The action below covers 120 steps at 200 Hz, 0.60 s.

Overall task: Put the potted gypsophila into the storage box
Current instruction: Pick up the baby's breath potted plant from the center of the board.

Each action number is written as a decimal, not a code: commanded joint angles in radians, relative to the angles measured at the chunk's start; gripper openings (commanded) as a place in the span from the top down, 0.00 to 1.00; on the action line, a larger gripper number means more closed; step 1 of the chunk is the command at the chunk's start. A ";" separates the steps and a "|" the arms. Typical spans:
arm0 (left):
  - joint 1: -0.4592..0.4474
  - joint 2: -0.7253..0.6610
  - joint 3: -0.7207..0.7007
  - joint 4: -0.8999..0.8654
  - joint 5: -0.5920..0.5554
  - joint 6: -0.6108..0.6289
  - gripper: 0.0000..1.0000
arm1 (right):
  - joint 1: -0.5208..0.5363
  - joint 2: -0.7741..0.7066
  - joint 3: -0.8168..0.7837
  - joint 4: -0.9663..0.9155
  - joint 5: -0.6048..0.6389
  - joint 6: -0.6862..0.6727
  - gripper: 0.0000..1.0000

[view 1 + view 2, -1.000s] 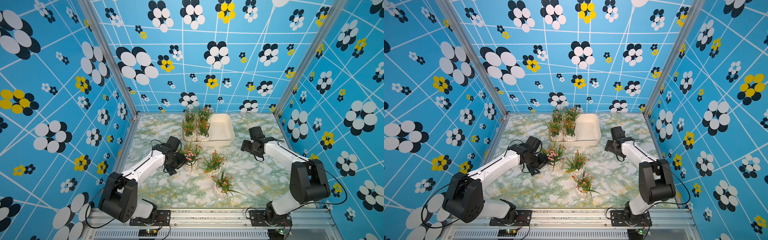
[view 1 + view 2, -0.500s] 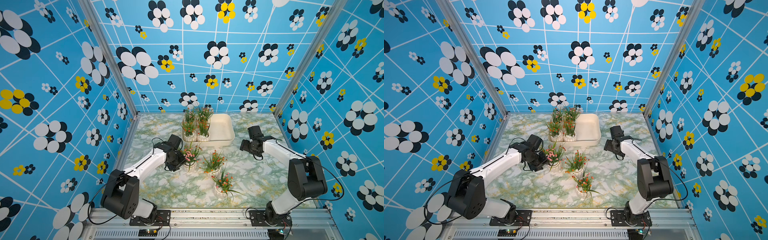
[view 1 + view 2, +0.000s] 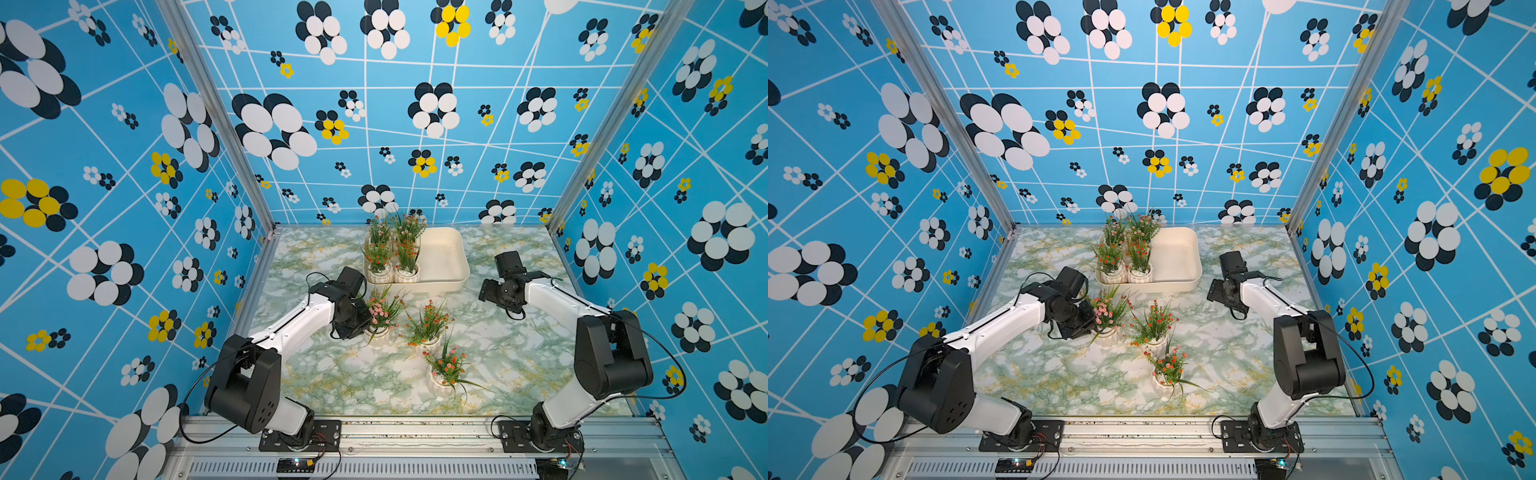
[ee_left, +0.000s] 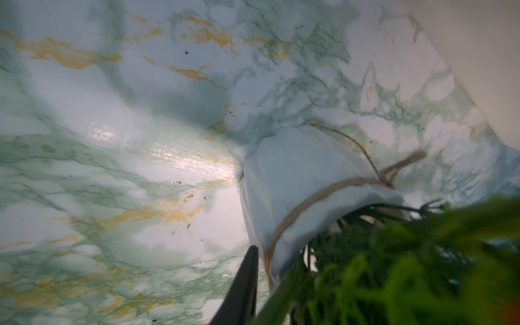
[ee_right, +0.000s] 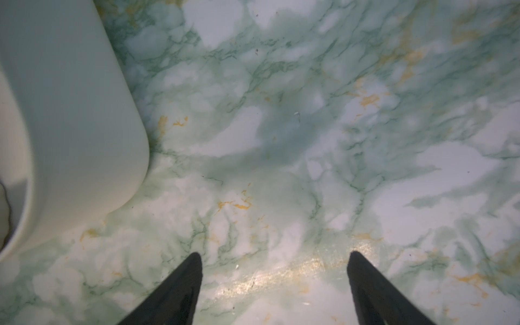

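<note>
Pink-flowered potted gypsophila (image 3: 384, 313) sits against the left gripper (image 3: 370, 329) (whether clamped, cannot tell); right gripper (image 5: 275, 254) gapes.

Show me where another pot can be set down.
The shallow cream-white plastic storage box is bare in its half nearer the white right arm; four white-potted gypsophila crowd the other half. The green marble tabletop lies bare between that arm and three loose pots clustered mid-table.

In the left wrist view, only one black finger (image 4: 244, 284) beside the white pot (image 4: 295, 183), the other lost behind blurred leaves (image 4: 408, 267); hold impossible to judge. Box (image 4: 484, 56) cut off at the edge. Pots of the rear plants (image 3: 409, 226) masked by foliage in both top views.
</note>
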 commanded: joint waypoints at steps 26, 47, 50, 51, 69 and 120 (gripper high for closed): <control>-0.003 0.016 0.024 -0.048 -0.040 0.028 0.85 | -0.005 0.018 0.024 -0.007 -0.015 -0.002 0.16; -0.003 0.020 0.035 -0.060 -0.048 0.050 0.90 | -0.005 0.025 0.028 -0.008 -0.022 0.002 0.16; -0.003 0.021 0.038 -0.065 -0.050 0.054 0.90 | -0.005 0.027 0.030 -0.007 -0.024 0.003 0.16; -0.003 0.021 0.038 -0.065 -0.051 0.054 0.90 | -0.005 0.027 0.030 -0.007 -0.025 0.004 0.16; -0.003 0.025 0.050 -0.080 -0.059 0.070 0.93 | -0.005 0.032 0.034 -0.007 -0.032 0.005 0.17; -0.003 0.023 0.071 -0.098 -0.069 0.089 1.00 | -0.005 0.043 0.046 -0.011 -0.041 0.005 0.17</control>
